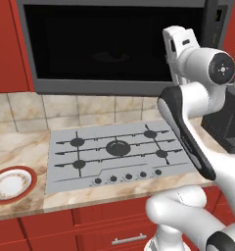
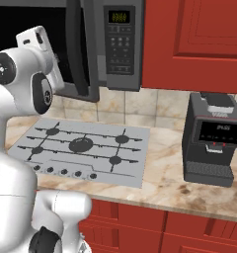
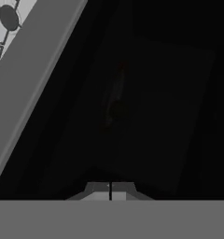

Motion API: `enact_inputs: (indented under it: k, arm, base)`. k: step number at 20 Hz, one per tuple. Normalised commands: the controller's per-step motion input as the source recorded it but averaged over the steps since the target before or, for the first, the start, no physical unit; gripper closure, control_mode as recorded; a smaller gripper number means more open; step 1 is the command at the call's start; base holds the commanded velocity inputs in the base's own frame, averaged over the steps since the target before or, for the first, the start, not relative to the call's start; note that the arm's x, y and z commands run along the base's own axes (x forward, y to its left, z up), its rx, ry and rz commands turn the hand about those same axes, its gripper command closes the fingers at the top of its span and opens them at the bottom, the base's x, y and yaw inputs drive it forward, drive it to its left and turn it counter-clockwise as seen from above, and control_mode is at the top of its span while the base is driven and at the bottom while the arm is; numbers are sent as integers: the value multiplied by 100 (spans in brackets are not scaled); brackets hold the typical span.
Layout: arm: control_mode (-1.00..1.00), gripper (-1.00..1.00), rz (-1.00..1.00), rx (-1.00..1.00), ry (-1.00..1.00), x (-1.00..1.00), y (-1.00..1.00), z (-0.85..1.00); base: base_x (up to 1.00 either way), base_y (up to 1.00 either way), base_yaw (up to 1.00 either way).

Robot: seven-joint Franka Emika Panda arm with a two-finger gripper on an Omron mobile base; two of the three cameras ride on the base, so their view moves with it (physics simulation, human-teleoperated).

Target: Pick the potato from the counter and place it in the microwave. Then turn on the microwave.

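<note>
Left base view: white arm rising at lower right, its hand raised to the microwave (image 1: 114, 49), whose door is shut; cooktop (image 1: 117, 152) and plate (image 1: 11, 185) lie on the counter (image 1: 21, 147) below. Right base view: keypad (image 2: 121, 47) and coffee machine (image 2: 212, 141) to the right. Hand view: gripper (image 3: 110, 190) clenched with its 2 tips touching, holding nothing; ahead, a dim oval, probably the potato (image 3: 117, 109), inside the dark cavity.

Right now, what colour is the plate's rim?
Red, around a white plate; the left base view shows it best.
</note>
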Motion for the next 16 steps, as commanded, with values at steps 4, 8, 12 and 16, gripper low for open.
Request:
enact_inputs:
  k: [4, 8, 12, 16]
  arm:
    - [-100, 100, 2, 0, 15, 45, 0, 23]
    - [-100, 100, 2, 0, 15, 45, 0, 17]
    - [-100, 100, 2, 0, 13, 46, 0, 6]
    - [-100, 100, 2, 0, 11, 44, 0, 0]
  base:
    - [0, 0, 0]
    - [0, 0, 0]
    - [0, 0, 0]
    - [0, 0, 0]
